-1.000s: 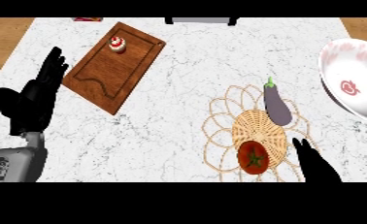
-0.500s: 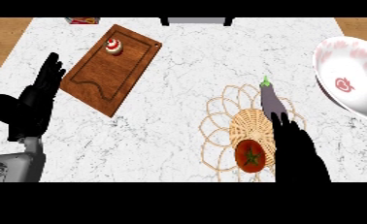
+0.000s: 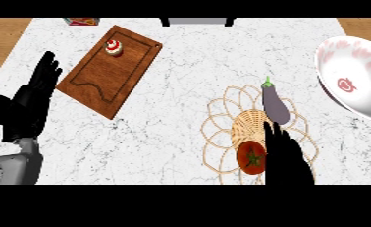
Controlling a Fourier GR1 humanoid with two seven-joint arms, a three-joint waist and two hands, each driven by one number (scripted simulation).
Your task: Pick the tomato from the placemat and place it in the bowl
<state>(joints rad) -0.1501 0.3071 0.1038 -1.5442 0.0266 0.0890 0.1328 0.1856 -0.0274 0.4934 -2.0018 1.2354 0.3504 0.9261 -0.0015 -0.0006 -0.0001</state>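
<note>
**Tomato** (image 3: 251, 157): red, with the green calyx facing up. It lies on the lower part of the placemat, at about 5 o'clock in the view, and has not been lifted.

**Placemat** (image 3: 250, 123): round, with a woven centre and a looped border. It carries the tomato and one other vegetable.

**Right hand** (image 3: 288, 159): comes in from the lower edge and sits just beside the tomato at its 3 o'clock. Whether they touch cannot be told. The fingers are straight, point toward 12 o'clock and grasp nothing. The hand seems set alongside the fruit so that it can curl round it next.

**Eggplant** (image 3: 274, 105): purple, at the tomato's 1 o'clock on the mat's upper part, stem toward 12. The fingertips end close to its lower end, so a closing grasp could nudge it.

**Bowl** (image 3: 333, 64): white with red markings, at the tomato's 2 o'clock and well apart from it. The view's right edge cuts it off. It is the destination and has nothing in it yet.

**Left hand** (image 3: 33, 98): at 9 o'clock by the view's left edge, resting with its fingers relaxed and up, holding nothing.

**Cutting board** (image 3: 109, 81): wooden, at 11 o'clock and well away from the work. A cupcake (image 3: 114, 47) stands on its far end.
</note>
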